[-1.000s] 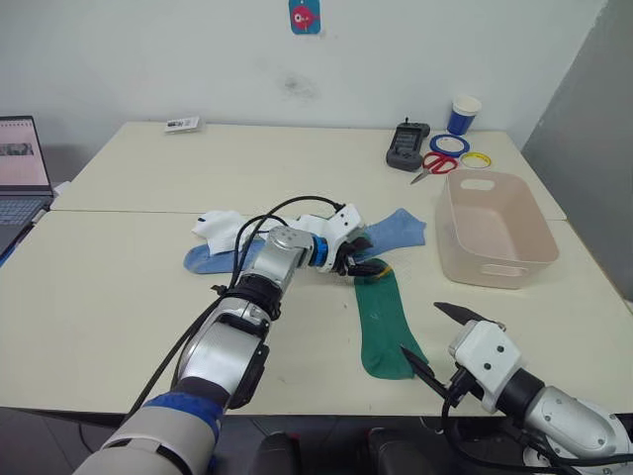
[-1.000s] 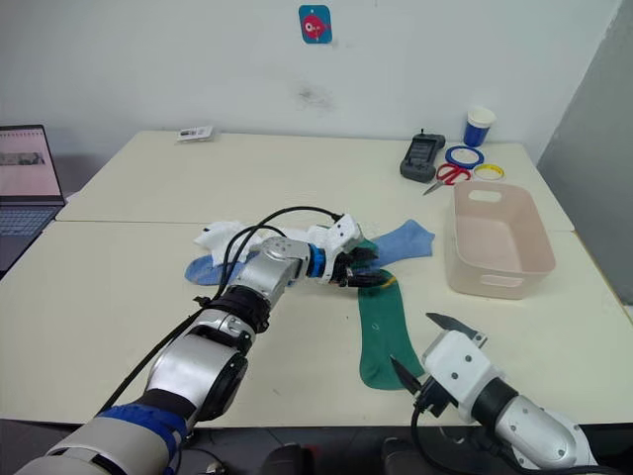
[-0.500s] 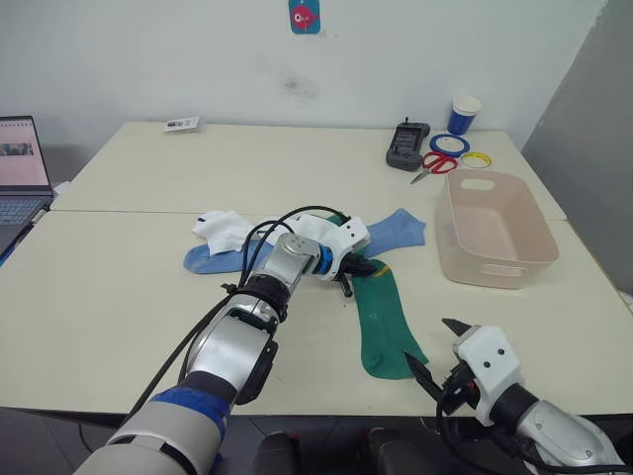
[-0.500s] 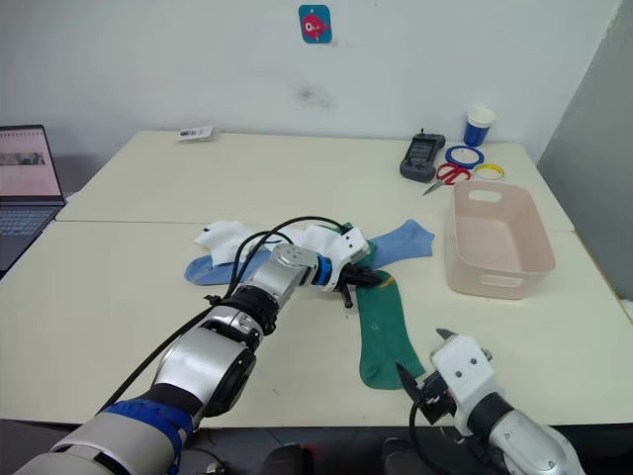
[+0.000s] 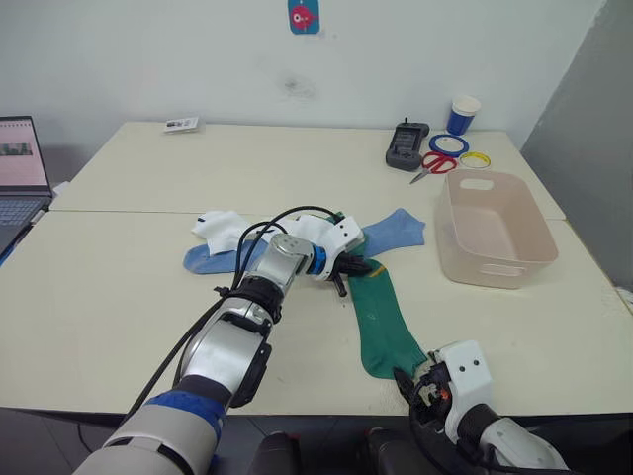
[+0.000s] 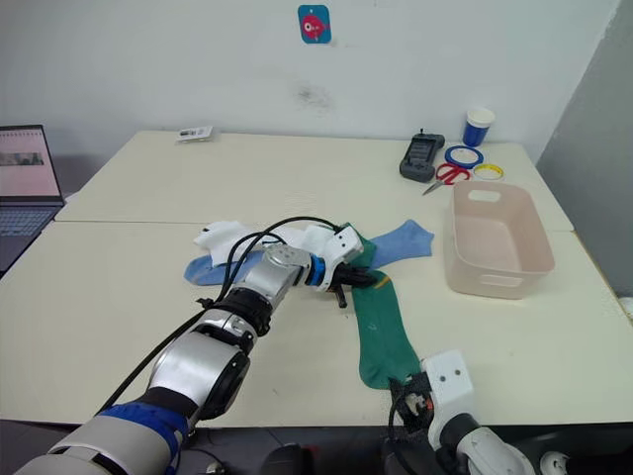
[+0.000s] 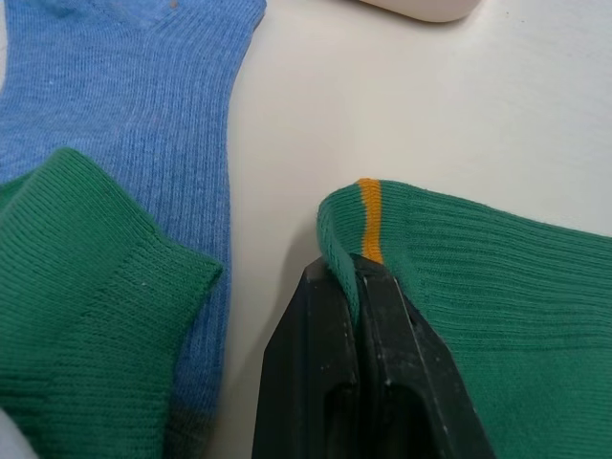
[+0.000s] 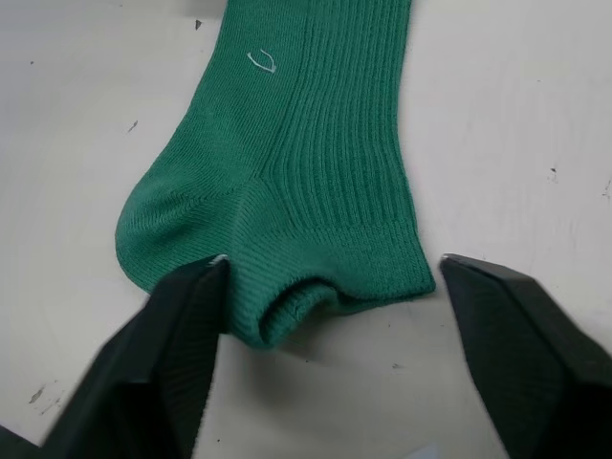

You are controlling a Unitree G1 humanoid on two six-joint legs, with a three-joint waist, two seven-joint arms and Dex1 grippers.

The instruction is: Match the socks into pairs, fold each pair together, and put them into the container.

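Since a second ago my right gripper (image 8: 325, 287) has dropped to the green sock (image 5: 381, 317) cuff, fingers wide apart astride it. My left gripper (image 7: 359, 277), arm outstretched, stays clamped on that sock's toe.

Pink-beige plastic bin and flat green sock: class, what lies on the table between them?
Nothing: the left eye view shows bare table between the flat green sock and the pink-beige plastic bin.
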